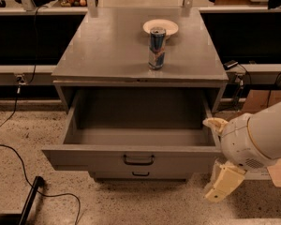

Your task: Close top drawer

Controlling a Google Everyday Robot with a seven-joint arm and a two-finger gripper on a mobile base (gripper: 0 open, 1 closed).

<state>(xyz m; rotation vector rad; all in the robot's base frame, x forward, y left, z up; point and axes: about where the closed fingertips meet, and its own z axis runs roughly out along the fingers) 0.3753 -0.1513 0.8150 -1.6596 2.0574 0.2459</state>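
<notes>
We hold our gripper [223, 187], fully open, beside the open top drawer's [93, 159] right front corner, likely for pushing it shut.

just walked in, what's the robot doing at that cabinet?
The top drawer is pulled wide open, not yet pushed in. The robot's arm sits at its front right corner, with the claw hanging beside the drawer front; contact isn't clear. A can and a plate stand on the cabinet top.
</notes>
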